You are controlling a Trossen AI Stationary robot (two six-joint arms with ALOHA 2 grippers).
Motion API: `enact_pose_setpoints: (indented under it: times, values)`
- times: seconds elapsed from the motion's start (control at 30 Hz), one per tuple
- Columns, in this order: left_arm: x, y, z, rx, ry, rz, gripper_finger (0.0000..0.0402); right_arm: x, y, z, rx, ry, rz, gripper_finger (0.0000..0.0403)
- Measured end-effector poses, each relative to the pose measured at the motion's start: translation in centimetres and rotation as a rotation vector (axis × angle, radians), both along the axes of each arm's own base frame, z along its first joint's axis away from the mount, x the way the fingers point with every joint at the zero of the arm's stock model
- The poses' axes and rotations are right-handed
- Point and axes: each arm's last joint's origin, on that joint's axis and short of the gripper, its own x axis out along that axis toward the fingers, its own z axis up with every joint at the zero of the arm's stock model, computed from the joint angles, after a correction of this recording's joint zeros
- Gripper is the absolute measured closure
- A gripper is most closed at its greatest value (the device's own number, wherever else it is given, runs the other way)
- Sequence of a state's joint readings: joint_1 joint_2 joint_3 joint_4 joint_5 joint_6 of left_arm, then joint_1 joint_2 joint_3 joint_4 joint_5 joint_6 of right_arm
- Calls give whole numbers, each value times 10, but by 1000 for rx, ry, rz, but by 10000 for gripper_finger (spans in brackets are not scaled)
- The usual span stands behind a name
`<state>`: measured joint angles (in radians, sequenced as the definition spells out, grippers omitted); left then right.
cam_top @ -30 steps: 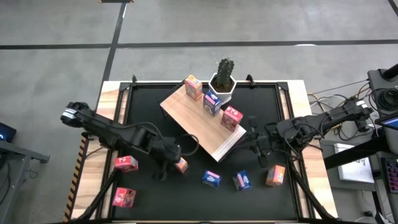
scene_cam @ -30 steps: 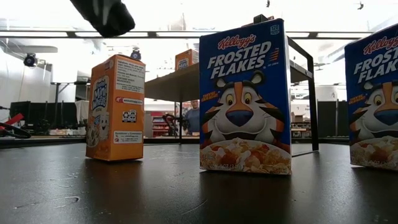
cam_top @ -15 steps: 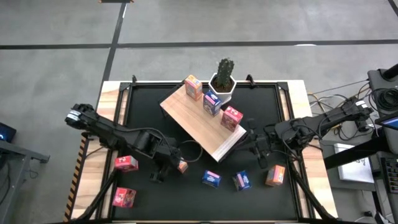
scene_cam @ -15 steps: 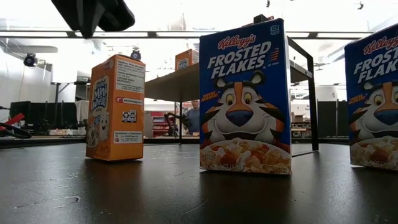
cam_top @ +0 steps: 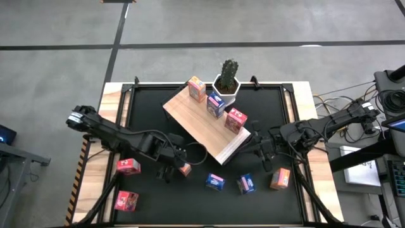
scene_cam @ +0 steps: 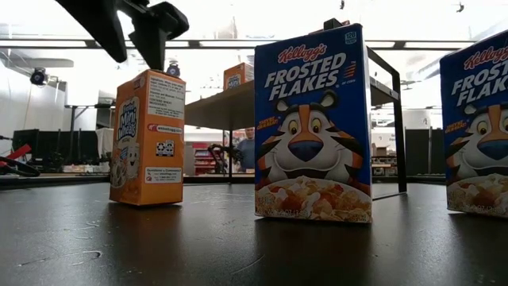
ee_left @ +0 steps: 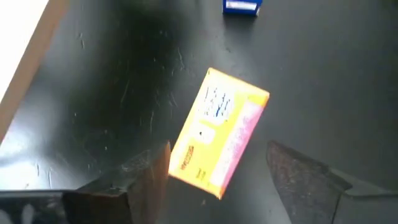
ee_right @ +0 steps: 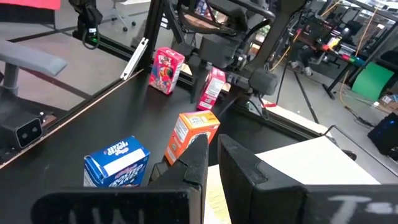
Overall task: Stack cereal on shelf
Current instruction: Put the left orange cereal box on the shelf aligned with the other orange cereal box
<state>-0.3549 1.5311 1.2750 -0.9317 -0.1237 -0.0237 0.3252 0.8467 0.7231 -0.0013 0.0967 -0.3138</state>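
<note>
While the left gripper (cam_top: 175,170) hovers just above an orange cereal box (cam_top: 184,168) at about 7 o'clock on the bench (cam_top: 145,114), its jaws stand released, one to each side of the box and clear of it; the left wrist view shows that box (ee_left: 217,140) standing upright on the black top between the two dark fingers (ee_left: 146,180). The right gripper (cam_top: 262,152) hangs near 4 o'clock beside the shelf's lower corner, jaws clenched on nothing.

The shelf (cam_top: 196,123), a light-wood board set askew near the centre, carries three boxes in a row: an orange-and-pink box (cam_top: 197,88) toward 12 o'clock, a blue box (cam_top: 215,106) in the middle, and a pink box (cam_top: 236,120) toward 3 o'clock. A white potted cactus (cam_top: 227,82) stands at 12 o'clock, just beside the shelf's far edge.

Loose on the bench lie two blue boxes (cam_top: 215,182) (cam_top: 245,183) near 6 o'clock, another orange box (cam_top: 280,178) at 5 o'clock, and two pink ones (cam_top: 128,166) (cam_top: 126,201) at 8 o'clock.

From bench height, an orange Mini-Wheats box (scene_cam: 147,137) and a Frosted Flakes box (scene_cam: 313,123) stand upright. Beyond the bench lies a grey floor (cam_top: 190,25); a person (scene_cam: 249,149) shows far off in the bright room.
</note>
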Motion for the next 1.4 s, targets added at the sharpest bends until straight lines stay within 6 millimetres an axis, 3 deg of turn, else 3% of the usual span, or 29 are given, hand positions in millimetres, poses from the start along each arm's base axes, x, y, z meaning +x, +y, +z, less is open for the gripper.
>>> enact_pose_setpoints:
  times: [0.37,0.8,1.13,1.4]
  values:
    - [1,5,-31,-3,-11,-66,158,0,0,1,2,-7,0,374]
    - [2,4,-24,-23,-19,-71,249,0,0,1,15,-4,-3,374]
    - [1,9,47,44,-39,-239,257,0,0,1,28,-1,-6,374]
    - [3,53,101,143,-109,-304,257,0,0,1,27,-1,-6,374]
